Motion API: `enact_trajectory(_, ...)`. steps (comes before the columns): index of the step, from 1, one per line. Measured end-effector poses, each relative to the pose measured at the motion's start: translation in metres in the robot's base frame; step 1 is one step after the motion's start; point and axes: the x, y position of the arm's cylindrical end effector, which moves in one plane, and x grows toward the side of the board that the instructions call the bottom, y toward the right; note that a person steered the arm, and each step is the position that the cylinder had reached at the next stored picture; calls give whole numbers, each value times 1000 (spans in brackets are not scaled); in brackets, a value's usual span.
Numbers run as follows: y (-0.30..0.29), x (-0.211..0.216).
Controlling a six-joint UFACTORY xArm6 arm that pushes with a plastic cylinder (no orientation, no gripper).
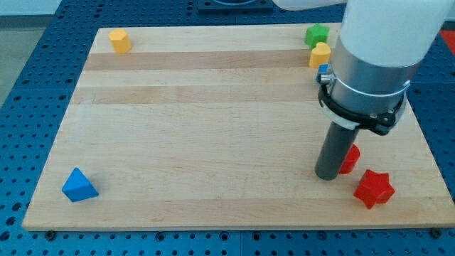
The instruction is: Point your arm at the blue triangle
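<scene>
The blue triangle (79,185) lies near the view's bottom left corner of the wooden board (213,121). My tip (328,176) rests on the board far to the view's right of it, at the lower right. The tip touches or nearly touches a red block (350,159) that the rod partly hides. A red star (374,188) lies just right of and below the tip.
A yellow block (120,40) sits at the top left. A green star (317,33) and a yellow block (320,54) sit at the top right. A small blue block (323,71) peeks out beside the arm's body, mostly hidden.
</scene>
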Motion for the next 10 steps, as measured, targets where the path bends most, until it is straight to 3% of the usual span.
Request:
enact_trajectory(4, 9, -2)
enact_trajectory(7, -140, 69)
enact_trajectory(9, -366, 66)
enact_trajectory(10, -381, 59)
